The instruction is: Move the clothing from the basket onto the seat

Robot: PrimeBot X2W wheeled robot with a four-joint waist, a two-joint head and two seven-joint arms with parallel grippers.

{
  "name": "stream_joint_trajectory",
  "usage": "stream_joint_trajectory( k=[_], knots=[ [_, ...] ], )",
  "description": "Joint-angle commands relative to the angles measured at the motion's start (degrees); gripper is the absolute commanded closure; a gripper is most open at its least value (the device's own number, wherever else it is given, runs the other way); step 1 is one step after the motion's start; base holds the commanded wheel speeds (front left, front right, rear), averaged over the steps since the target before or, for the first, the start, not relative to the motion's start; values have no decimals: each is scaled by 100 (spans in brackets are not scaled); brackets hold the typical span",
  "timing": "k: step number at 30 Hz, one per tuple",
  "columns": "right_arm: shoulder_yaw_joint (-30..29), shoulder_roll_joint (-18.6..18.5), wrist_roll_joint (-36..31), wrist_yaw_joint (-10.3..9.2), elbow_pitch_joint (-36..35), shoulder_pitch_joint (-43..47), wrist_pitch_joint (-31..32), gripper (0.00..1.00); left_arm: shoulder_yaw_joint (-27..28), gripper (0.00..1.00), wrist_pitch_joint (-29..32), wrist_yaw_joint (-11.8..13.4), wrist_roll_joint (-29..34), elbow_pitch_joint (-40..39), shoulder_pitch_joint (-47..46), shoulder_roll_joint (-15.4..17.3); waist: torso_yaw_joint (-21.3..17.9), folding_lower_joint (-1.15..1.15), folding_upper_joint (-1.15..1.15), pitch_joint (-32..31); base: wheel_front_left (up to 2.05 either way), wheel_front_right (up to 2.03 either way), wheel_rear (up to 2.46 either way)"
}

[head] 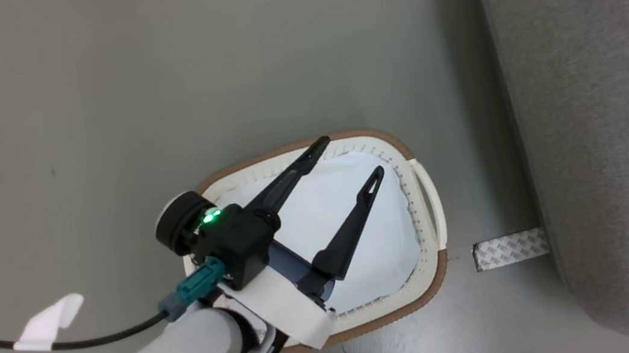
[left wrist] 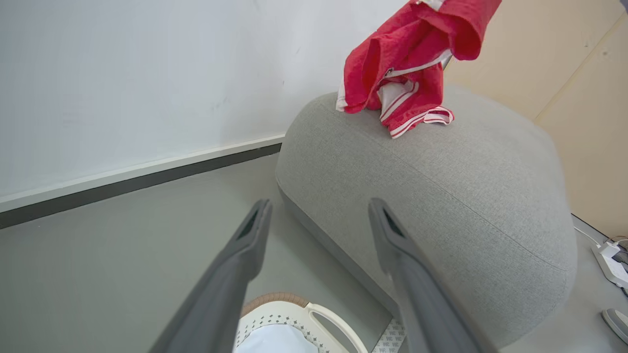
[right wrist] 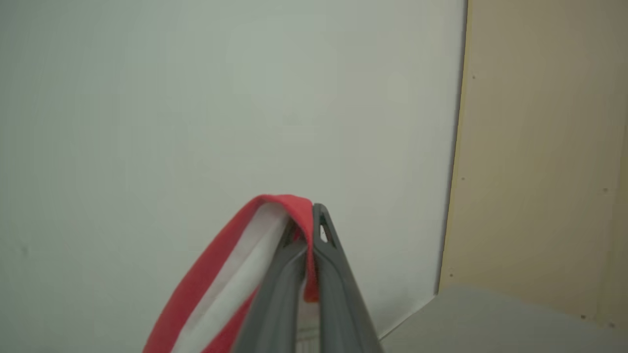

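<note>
Head and wrist views, placing step. The right end effector [right wrist: 308, 223] has its two dark fingers pressed together on a fold of the bright red sports jersey with white stripe trim [right wrist: 230, 255], which hangs from that pinch. In the left wrist view the jersey [left wrist: 402, 63] dangles above the large light grey fabric-upholstered seat [left wrist: 441, 196], and its lowest striped hem appears to touch the rounded top near the edge. The left end effector [head: 349, 156] is spread and empty, poised over the oval cream-white perforated plastic basket with a brown rim band [head: 438, 209], in which a plain white cloth [head: 384, 240] lies. I judge the transfer nearly done, with the jersey out of the basket and only the release left. To do it well I would carry the pinch further inward over the cushion before lowering. The seat's flank curves away, so a garment let go at the edge could slide to the grey floor [head: 99, 107]. I would lower until most of the fabric pools on the upholstery, then part the fingers and withdraw straight up, watching that the hem does not snag on a fingertip. The left arm needs no move.
</note>
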Motion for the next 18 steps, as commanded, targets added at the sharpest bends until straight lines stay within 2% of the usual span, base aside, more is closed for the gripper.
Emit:
stream_joint_trajectory(
  k=[1, 5, 13, 14, 16, 17, 18],
  knots=[
    [-386, -71, -359, -13, 132, -43, 18, 100, 26, 0, -15, 24, 78, -53, -79, 67, 103, -2, 0, 248, 0, 0, 0],
    [-1186, 126, -1164, -13, 437, 330, -130, 100, 56, 0, 42, 52, 70, -124, -99, 147, 103, -2, 0, 490, 0, 0, 0],
    [-2421, 942, -2257, -13, 865, 898, -737, 100, 47, 0, 130, 123, 108, -175, -56, 290, 75, -2, 0, 761, 0, 0, 0],
    [-2516, 1013, -2383, -13, 917, 934, -796, 96, 47, 0, 132, 121, 110, -174, -54, 298, 75, -2, 0, 761, 0, 0, 0],
    [-2660, 1084, -2596, -13, 1033, 965, -854, 66, 48, 0, 138, 138, 97, -149, -42, 305, 70, -2, 0, 731, 0, 0, 0],
    [-2696, 1102, -2656, -13, 1095, 999, -868, 45, 57, 0, 134, 149, 84, -130, -36, 305, 65, -2, 0, 701, 0, 0, 0],
    [-2683, 1121, -2708, -13, 1192, 1057, -855, 0, 68, 0, 121, 164, 72, -111, -31, 301, 59, -2, 0, 663, 0, 0, 0]
  ],
)
